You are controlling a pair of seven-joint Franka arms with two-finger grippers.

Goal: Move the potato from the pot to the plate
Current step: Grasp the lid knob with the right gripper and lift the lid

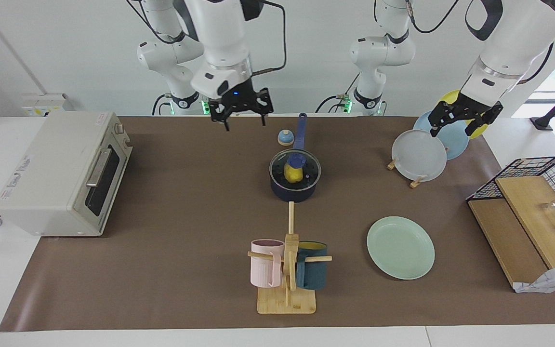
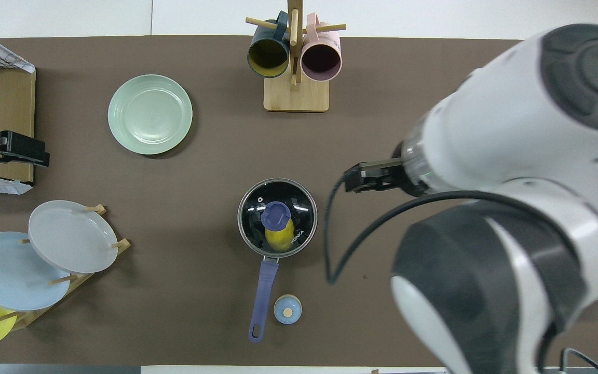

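The navy pot stands mid-table with its long blue handle pointing toward the robots. A glass lid with a blue knob sits on it. The yellow potato shows through the lid inside the pot, also in the overhead view. The mint-green plate lies flat and bare, farther from the robots than the pot, toward the left arm's end. My right gripper is open and empty, raised over the mat, beside the pot. My left gripper is open and empty, raised beside the plate rack.
A plate rack holds grey, light blue and yellow plates. A mug tree with pink and teal mugs stands farther than the pot. A toaster oven sits at the right arm's end. A small blue dome lies beside the handle. A wire basket stands at the left arm's end.
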